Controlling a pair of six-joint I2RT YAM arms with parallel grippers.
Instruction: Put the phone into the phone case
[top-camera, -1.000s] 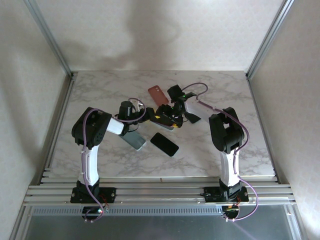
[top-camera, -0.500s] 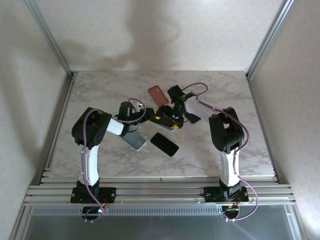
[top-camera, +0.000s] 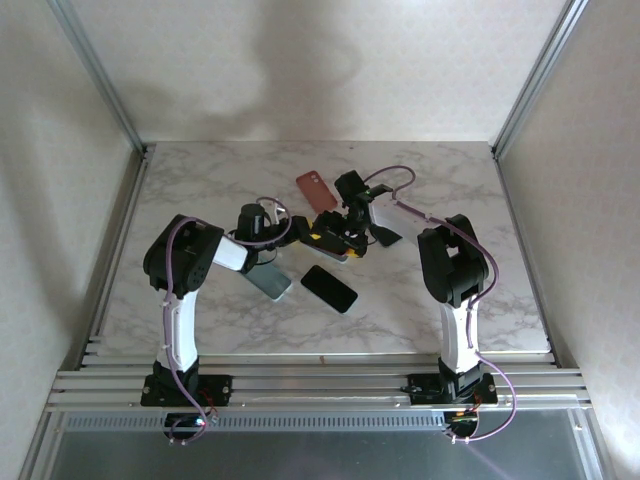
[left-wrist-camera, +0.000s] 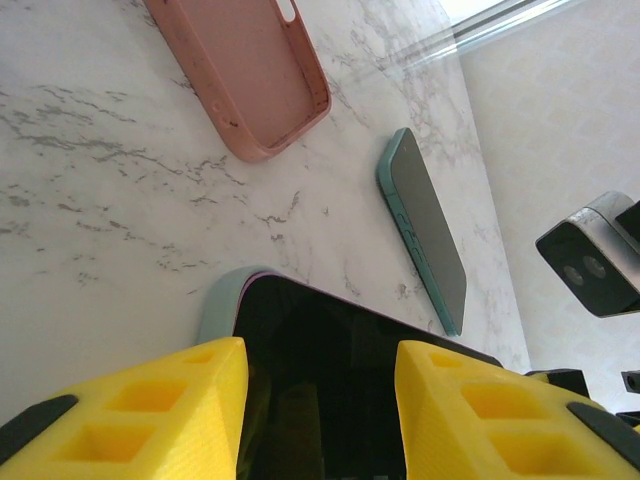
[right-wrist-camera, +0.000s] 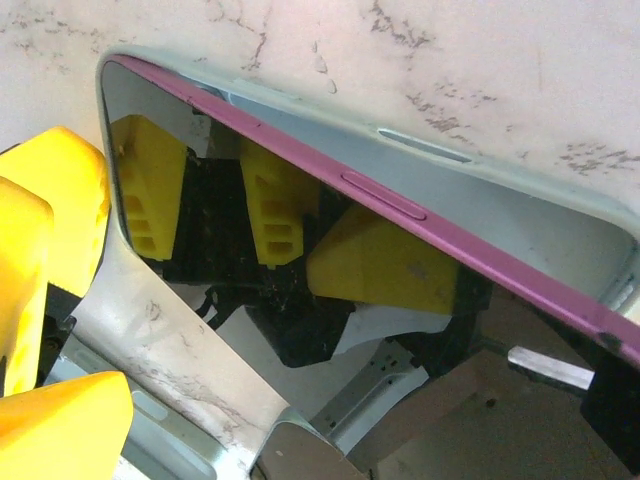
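A black-screened phone (left-wrist-camera: 330, 380) with a pink rim (right-wrist-camera: 380, 195) lies in a pale blue-grey case (left-wrist-camera: 215, 300), at mid-table in the top view (top-camera: 335, 248). My left gripper (left-wrist-camera: 320, 400) is open, its yellow fingers (left-wrist-camera: 150, 400) over the phone's screen, one toward each long side. My right gripper (top-camera: 347, 228) meets the same phone from the other end. In the right wrist view a yellow finger (right-wrist-camera: 60, 420) sits beside the case wall (right-wrist-camera: 150, 340), and the glossy screen mirrors other yellow fingers. The right jaws stand wide open.
An empty pink case (left-wrist-camera: 245, 80) lies behind the phone, at the back of the table in the top view (top-camera: 313, 187). A teal phone (left-wrist-camera: 425, 230) rests to the right in the left wrist view. Another black phone (top-camera: 328, 288) and a pale teal one (top-camera: 268, 282) lie nearer the bases.
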